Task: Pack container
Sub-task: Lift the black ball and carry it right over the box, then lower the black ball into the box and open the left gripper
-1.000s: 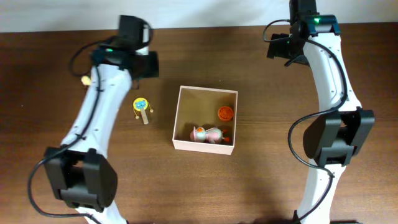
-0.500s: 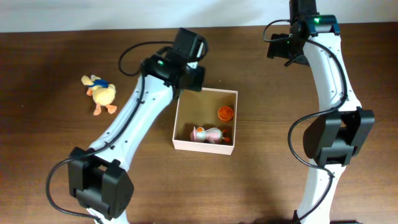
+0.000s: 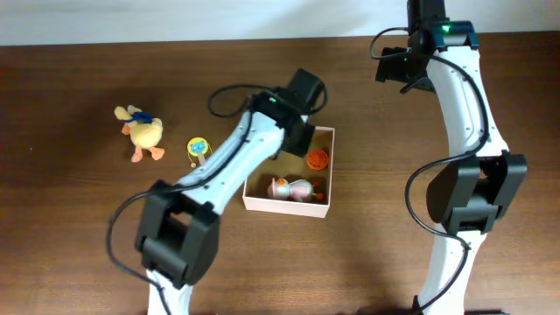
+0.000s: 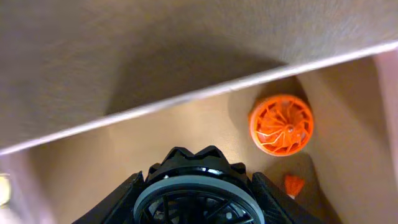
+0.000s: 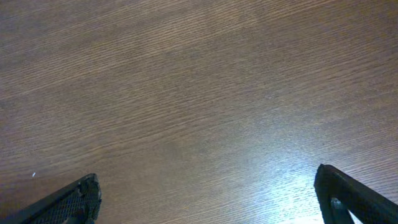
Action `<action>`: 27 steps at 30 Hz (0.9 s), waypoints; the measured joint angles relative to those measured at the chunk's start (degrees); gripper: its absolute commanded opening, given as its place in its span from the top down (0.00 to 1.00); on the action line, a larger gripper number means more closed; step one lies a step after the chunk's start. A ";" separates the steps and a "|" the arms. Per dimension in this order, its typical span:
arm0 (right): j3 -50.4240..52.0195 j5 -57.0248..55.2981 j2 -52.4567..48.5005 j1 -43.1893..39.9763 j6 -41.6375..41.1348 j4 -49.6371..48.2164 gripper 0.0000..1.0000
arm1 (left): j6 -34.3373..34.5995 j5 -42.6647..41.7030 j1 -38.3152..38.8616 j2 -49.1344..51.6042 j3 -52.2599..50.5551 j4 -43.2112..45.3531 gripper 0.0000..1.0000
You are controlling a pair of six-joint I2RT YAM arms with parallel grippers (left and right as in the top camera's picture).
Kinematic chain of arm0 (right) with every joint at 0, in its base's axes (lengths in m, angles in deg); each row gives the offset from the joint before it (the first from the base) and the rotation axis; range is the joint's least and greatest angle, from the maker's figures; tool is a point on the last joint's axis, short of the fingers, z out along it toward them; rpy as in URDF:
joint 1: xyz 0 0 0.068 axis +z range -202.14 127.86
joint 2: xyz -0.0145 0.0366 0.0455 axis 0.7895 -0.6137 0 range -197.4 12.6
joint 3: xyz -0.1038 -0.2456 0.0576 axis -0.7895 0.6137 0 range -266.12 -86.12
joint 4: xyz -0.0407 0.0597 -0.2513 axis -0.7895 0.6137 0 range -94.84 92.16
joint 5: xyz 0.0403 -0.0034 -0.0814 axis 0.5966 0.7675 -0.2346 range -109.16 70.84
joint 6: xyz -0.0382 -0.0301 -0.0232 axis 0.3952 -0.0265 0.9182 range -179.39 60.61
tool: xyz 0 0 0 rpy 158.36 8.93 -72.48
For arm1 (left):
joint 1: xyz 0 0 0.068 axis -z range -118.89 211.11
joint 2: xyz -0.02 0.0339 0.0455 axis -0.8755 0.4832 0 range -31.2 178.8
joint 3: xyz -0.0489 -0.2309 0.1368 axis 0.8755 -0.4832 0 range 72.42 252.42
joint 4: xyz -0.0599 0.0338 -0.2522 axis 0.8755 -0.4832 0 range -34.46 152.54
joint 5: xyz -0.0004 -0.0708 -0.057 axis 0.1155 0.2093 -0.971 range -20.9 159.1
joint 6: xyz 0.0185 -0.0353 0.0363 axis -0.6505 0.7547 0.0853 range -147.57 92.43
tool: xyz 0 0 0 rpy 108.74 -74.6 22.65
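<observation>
The container point(image 3: 332, 171) is a square white-walled box with a tan inside, at the table's middle. It holds an orange wheel point(image 3: 317, 158) and a pink and white toy point(image 3: 293, 188). My left gripper point(image 3: 296, 133) hangs over the box's back left part. In the left wrist view my left gripper point(image 4: 199, 194) is shut on a black wheel with a grey rim point(image 4: 199, 185), above the tan floor point(image 4: 186, 134), with the orange wheel point(image 4: 282, 124) to its right. My right gripper point(image 5: 208, 205) is open and empty over bare wood at the back right point(image 3: 402, 68).
A yellow duck plush point(image 3: 142, 131) and a small yellow and blue rattle point(image 3: 199, 150) lie on the table left of the container. The table's far edge runs just behind both arms.
My left arm has swung right from the back left of the table to over the container, uncovering the duck and the rattle. The right arm has not moved.
</observation>
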 measured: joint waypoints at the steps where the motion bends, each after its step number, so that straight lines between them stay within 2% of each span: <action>1: 0.00 0.00 0.00 0.00 0.00 0.02 0.01 | 0.00 0.02 0.33 0.76 -0.07 -0.02 0.61; 11: 0.00 0.00 0.00 0.00 0.00 0.02 0.01 | 0.00 0.22 0.98 6.32 -0.11 1.03 0.62; 19: 0.00 0.00 0.00 0.00 0.00 0.02 0.01 | 0.00 0.24 0.98 7.06 -0.17 4.50 0.60; 26: 0.00 0.00 0.00 0.00 0.00 0.02 0.01 | -0.22 0.26 0.98 7.06 -0.17 4.70 0.21; 27: 0.00 0.00 0.00 0.00 0.02 0.02 0.02 | -0.57 0.33 0.98 7.06 -0.17 4.72 0.19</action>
